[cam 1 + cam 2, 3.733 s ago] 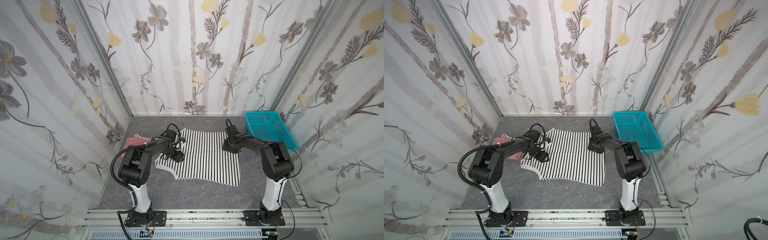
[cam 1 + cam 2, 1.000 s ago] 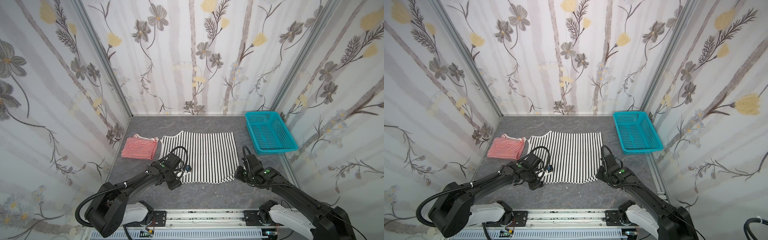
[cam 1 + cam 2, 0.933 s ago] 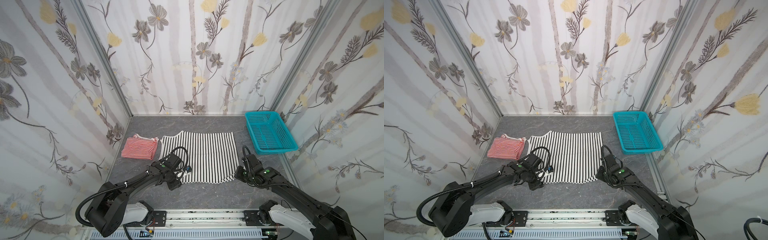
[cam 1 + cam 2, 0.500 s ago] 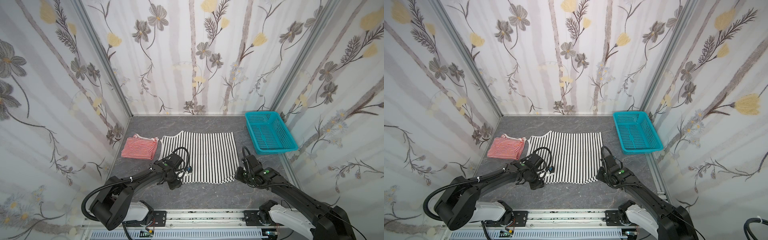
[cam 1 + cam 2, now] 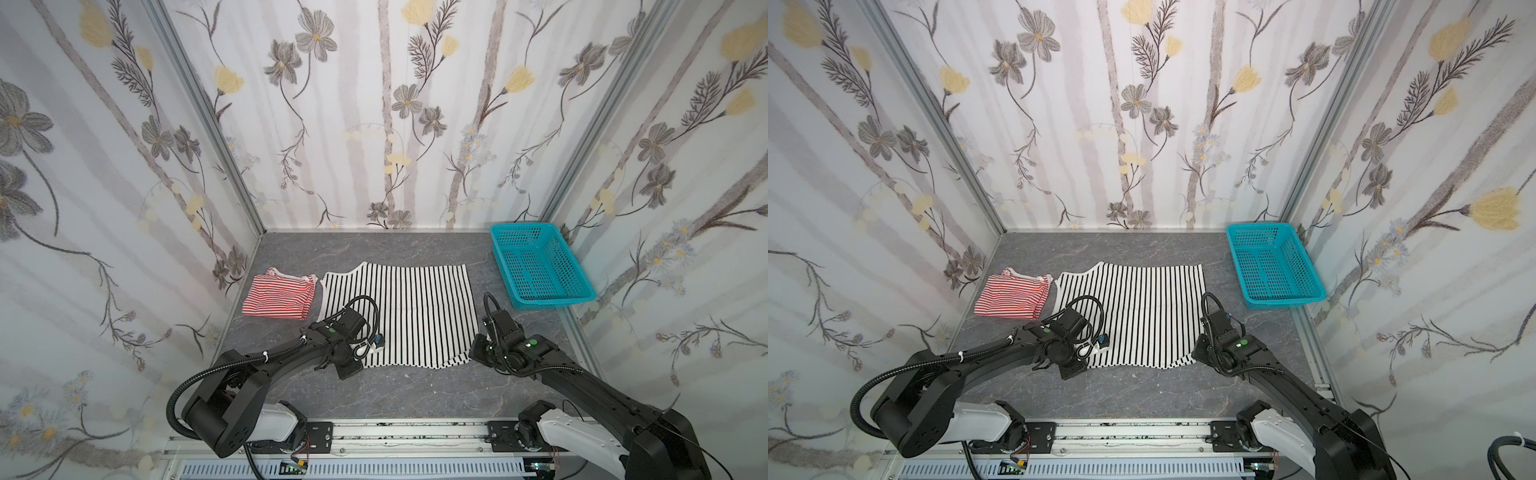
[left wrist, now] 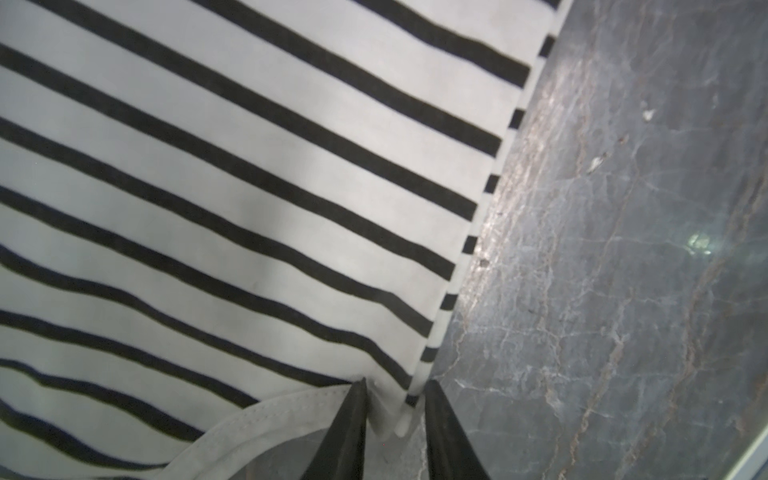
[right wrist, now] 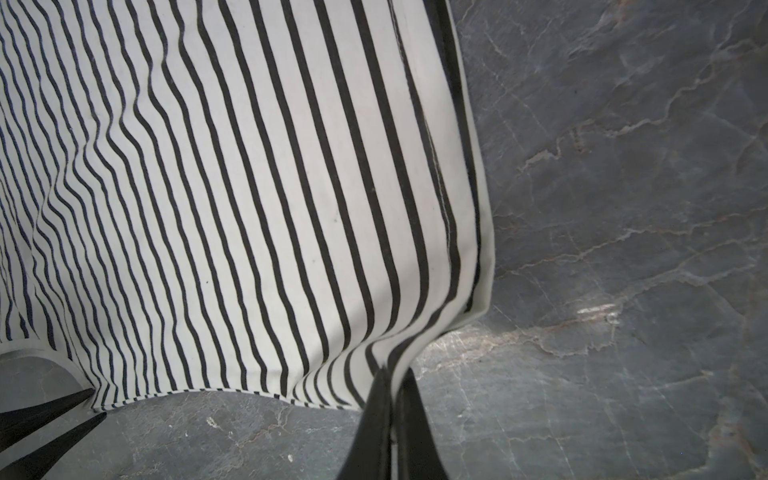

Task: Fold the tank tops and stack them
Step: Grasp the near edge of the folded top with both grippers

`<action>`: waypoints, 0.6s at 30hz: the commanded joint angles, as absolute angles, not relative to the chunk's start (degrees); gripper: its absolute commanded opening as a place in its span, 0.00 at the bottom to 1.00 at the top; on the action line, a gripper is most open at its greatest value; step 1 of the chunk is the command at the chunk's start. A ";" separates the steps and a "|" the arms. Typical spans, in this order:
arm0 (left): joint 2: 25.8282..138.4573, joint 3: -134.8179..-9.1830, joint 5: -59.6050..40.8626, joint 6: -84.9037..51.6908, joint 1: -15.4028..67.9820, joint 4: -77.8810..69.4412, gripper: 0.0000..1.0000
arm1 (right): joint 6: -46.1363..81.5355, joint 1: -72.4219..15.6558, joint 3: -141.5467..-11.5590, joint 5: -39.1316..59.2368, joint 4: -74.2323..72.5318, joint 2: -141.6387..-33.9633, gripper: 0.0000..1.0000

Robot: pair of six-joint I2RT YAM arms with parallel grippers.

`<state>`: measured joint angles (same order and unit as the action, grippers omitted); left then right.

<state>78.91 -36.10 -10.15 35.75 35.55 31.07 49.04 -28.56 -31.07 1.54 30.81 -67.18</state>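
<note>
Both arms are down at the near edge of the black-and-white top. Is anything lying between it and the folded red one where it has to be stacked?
Nothing visible. The black-and-white tank top lies flat right beside the folded red-and-white tank top, with only a narrow strip of bare table between them. The teal basket sits on the opposite side.

Two black arms (image 5: 266,365) (image 5: 582,382) are rising from white bases (image 5: 274,428), looped black cables (image 5: 361,303) trailing, green dots showing.
</note>
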 commanded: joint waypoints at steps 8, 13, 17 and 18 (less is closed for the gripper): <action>79.75 -36.12 -15.97 36.60 35.90 39.05 0.00 | 46.46 -25.03 -30.15 0.85 29.93 -65.73 0.00; 77.90 -37.80 -17.84 36.86 35.91 41.52 0.00 | 45.31 -24.07 -31.38 0.79 31.71 -64.48 0.00; 77.09 -39.50 -17.55 37.53 35.95 43.24 0.00 | 44.70 -23.51 -32.40 0.88 32.74 -63.65 0.00; 76.88 -40.01 -16.98 37.71 35.94 43.41 0.00 | 44.61 -23.43 -32.80 0.96 32.97 -63.55 0.00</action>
